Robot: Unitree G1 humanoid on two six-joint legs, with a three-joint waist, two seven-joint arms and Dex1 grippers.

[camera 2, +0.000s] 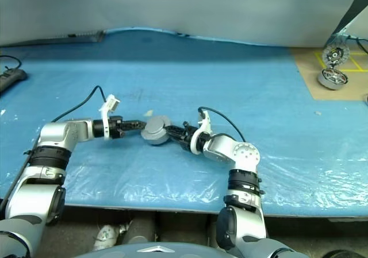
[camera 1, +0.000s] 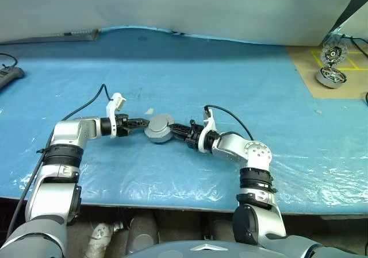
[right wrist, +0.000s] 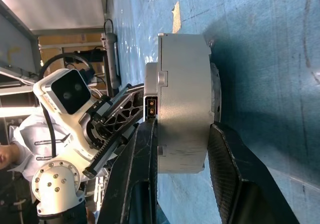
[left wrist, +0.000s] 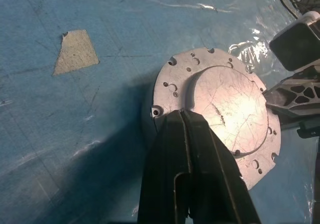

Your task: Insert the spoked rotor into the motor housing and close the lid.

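The closed left gripper (camera 1: 140, 122) presses the lid (left wrist: 225, 107) from nine o'clock; the right gripper (right wrist: 182, 149) clamps the motor housing (right wrist: 182, 104) steady.

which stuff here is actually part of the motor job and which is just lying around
Part of the job:
- motor housing, lid closed on it
- left gripper
- right gripper

Lying about:
- two other motor units on the board
- tape scrap
- black cable
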